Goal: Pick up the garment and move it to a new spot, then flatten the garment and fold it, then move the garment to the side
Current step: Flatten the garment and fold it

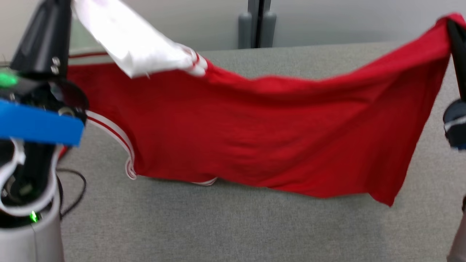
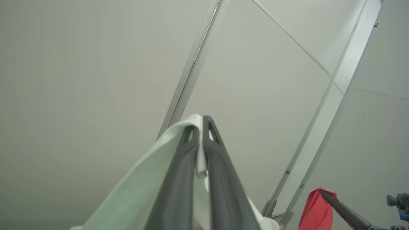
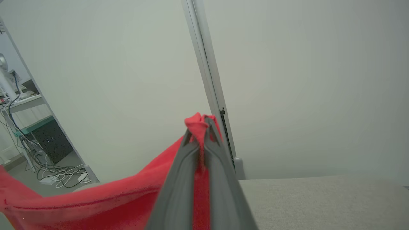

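Holding the garment [image 1: 255,134] up in the air, stretched as a wide red sheet from one pincer to the other. Pinching its white part (a sleeve or a panel, hard to tell, edged with red and white stripes) in the left pincer [image 2: 201,123], both dark fingers pressed together on the cloth, white folds spilling down on either side of them. Pinching a bunched red corner in the right pincer [image 3: 198,126], fingers likewise pressed tight, red cloth running off down and to that pincer's left. Letting the top edge sag in a shallow curve between the two grips, the rest hanging below both pincers. Hanging the lower hem close over the grey table [image 1: 233,229]; touching it or not, cannot tell. Facing, beyond the fingertips of both pincers, a pale wall [image 2: 80,80] with a grey metal post [image 3: 207,76] rising behind the table's far edge. Trailing a thin black cable [image 1: 83,183] low beside the left arm [image 1: 36,236], well below the left pincer. Catching, far off to the right pincer's left, a desk [image 3: 28,100] with a tangle of cords [image 3: 54,172] on the floor under it.
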Available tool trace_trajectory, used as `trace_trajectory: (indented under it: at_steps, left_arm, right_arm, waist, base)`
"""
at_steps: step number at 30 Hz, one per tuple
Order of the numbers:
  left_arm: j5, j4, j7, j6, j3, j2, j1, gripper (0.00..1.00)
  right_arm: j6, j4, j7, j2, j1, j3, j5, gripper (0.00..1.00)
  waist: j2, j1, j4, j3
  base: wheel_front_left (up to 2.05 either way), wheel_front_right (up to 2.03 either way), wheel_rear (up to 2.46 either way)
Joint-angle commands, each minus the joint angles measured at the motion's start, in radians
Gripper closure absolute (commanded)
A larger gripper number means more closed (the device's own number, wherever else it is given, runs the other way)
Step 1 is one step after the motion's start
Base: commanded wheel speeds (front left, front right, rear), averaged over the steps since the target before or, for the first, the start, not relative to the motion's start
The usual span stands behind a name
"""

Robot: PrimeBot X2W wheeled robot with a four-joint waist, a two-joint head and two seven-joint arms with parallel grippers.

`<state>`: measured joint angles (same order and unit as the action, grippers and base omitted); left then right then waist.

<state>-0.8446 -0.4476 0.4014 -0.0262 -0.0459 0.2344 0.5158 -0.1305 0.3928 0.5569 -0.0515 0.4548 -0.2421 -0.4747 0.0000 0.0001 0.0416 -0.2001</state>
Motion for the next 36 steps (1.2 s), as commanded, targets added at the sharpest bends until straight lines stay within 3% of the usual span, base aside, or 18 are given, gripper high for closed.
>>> trace_trajectory:
  at_steps: [1,5,9,15,22,29,36]
  left_arm:
    - [-0.004,0.027,0.01,-0.003,0.007,0.009,0.043,1.0]
    - [0.066,0.167,0.012,0.016,0.009,0.074,0.21,1.0]
    - [0.135,0.334,-0.036,0.046,-0.008,0.098,0.404,1.0]
    - [0.281,0.531,-0.189,0.099,-0.053,0.139,0.688,1.0]
    - [0.361,0.687,-0.381,0.131,-0.1,0.135,0.852,1.0]
    - [0.305,0.774,-0.484,0.153,-0.193,0.111,0.617,1.0]
    - [0.203,0.782,-0.523,0.151,-0.234,0.055,0.215,1.0]
  right_arm:
    - [0.0,-0.03,0.01,0.001,0.048,-0.002,-0.012,1.0]
    - [0.0,-0.198,0.021,0.001,0.244,0.001,-0.012,1.0]
    - [0.0,-0.379,-0.033,-0.001,0.457,0.002,0.007,1.0]
    - [0.0,-0.596,-0.2,-0.003,0.715,0.011,0.048,1.0]
    - [0.0,-0.751,-0.422,-0.036,0.817,0.082,0.095,1.0]
    - [0.0,-0.937,-0.53,-0.115,0.635,0.213,0.104,1.0]
    - [0.0,-1.098,-0.594,-0.153,0.46,0.281,0.029,1.0]
  waist:
    - [0.0,-0.0001,0.01,-0.07]
    - [0.0,-0.0001,0.024,-0.172]
    - [0.0,-0.0001,0.04,-0.256]
    - [0.0,-0.0001,0.058,-0.309]
    - [0.0,-0.0001,0.056,-0.303]
    - [0.0,-0.0001,0.016,-0.279]
    - [0.0,-0.0001,-0.025,-0.205]
  base:
    - [0.0,0.0,0.0]
    - [0.0,0.0,0.0]
    - [0.0,0.0,0.0]
    - [0.0,0.0,0.0]
    - [0.0,0.0,0.0]
    - [0.0,0.0,0.0]
    - [0.0,0.0,0.0]
